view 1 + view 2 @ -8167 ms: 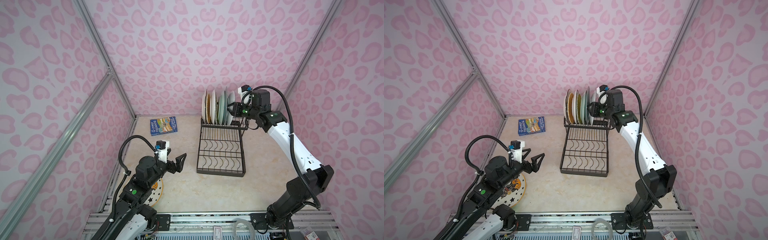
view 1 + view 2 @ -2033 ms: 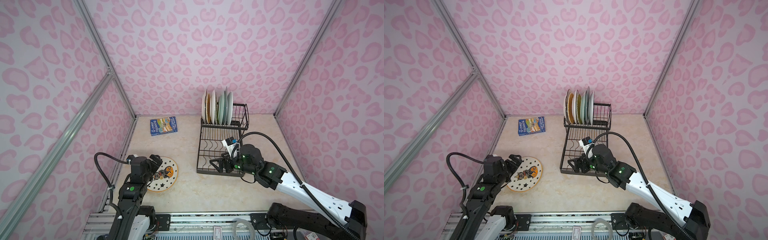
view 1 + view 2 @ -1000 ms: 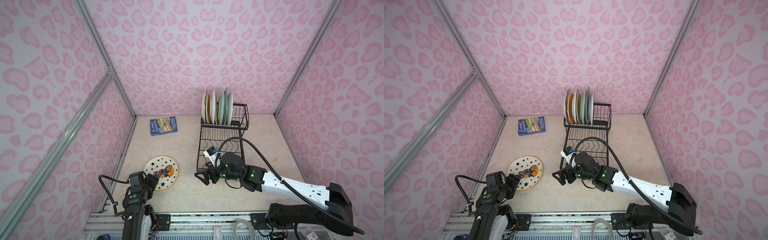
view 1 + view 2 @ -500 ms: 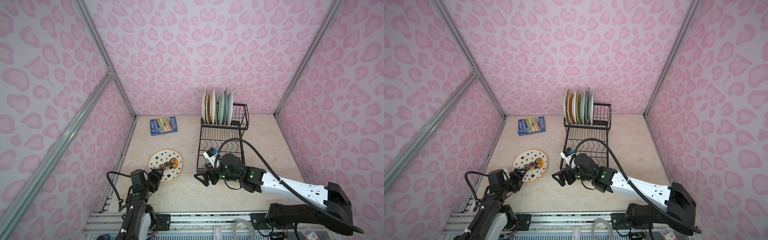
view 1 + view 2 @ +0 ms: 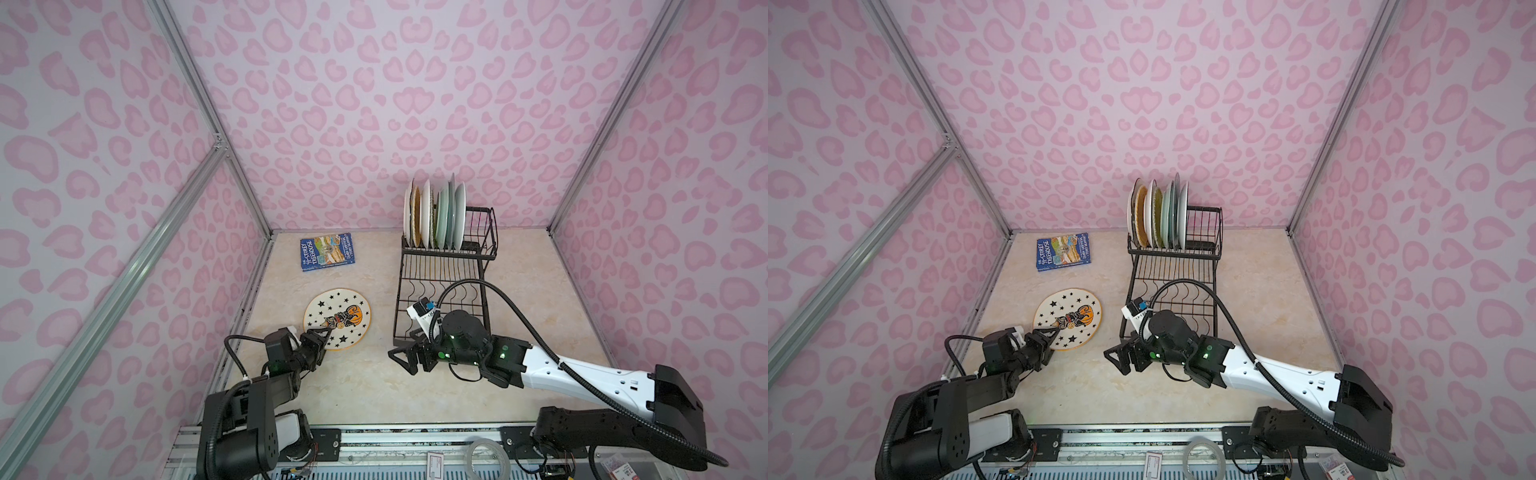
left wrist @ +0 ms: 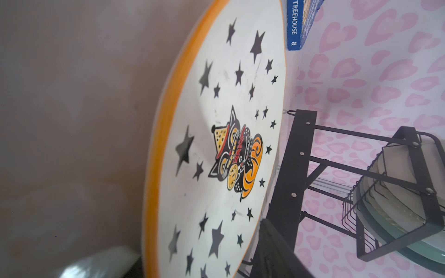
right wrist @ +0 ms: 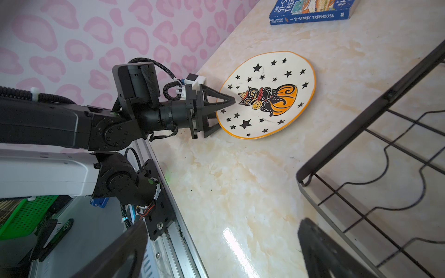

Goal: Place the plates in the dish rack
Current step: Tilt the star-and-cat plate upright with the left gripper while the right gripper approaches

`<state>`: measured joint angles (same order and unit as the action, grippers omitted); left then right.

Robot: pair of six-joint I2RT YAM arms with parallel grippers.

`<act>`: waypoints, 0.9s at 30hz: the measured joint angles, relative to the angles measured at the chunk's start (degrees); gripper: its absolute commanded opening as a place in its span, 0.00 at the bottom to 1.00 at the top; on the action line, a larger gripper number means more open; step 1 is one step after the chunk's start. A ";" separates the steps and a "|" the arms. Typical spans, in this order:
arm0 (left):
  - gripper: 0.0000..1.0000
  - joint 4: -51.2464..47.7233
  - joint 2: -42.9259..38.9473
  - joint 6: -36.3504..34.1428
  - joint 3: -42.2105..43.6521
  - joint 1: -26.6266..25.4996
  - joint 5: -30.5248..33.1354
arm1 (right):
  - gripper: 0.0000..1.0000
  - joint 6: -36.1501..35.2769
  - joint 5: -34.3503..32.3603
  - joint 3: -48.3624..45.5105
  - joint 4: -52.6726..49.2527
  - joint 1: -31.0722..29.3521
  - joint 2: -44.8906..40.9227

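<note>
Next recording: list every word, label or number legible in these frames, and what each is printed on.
"THE 91-STOREY TREEHOUSE": spine of the blue book, right wrist view.
"91-STOREY TREEHOUSE": that book's cover, in a top view.
"TREEHOUSE": same spine, left wrist view, rest cut off.
Author line on the spine: too small to read.
A white tag low in both top views: too small to read.
The star plate: pictures only, no words.
</note>
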<state>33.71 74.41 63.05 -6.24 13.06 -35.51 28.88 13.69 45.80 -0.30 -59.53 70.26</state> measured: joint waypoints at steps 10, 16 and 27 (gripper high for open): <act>0.49 7.30 7.08 4.04 -1.88 -1.36 0.13 | 0.97 0.48 -0.63 -0.42 -0.02 -0.09 -0.81; 0.47 14.05 13.79 7.26 -3.74 -4.17 0.68 | 0.97 0.52 -0.79 -0.42 -0.02 -0.09 -0.81; 0.27 40.04 31.30 16.46 -3.45 -6.80 0.72 | 0.97 0.48 -1.66 -0.83 -0.48 -0.09 -2.78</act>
<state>73.76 105.71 79.50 -9.69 6.26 -34.79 29.36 12.03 44.97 -0.78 -59.61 67.48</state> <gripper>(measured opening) 0.319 0.971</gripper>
